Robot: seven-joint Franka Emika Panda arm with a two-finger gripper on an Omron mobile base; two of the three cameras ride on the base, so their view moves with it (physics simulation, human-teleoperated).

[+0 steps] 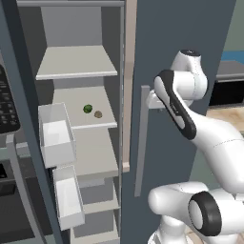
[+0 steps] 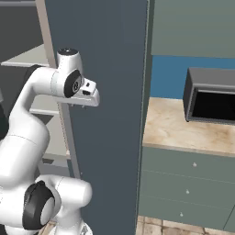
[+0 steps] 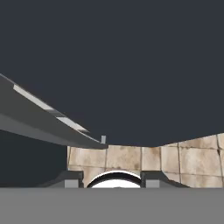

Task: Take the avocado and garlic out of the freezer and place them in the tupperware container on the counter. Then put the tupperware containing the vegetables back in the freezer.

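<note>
Freezer (image 1: 181, 28) open | avocado (image 1: 87, 109) & garlic (image 1: 98, 114) on shelf, well left of jaws | gripper (image 2: 81, 105) by handle (image 1: 141, 143), grip state unclear | nothing moved yet; all steps left

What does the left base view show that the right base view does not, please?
Left base view: the avocado and the garlic lying close together on a pale shelf, plus white door bins on the open door.

Right base view: the beige counter over grey-green cabinet fronts, carrying a black-fronted box-shaped appliance.

Both: the dark freezer, its long grey handle, and the white arm.
</note>
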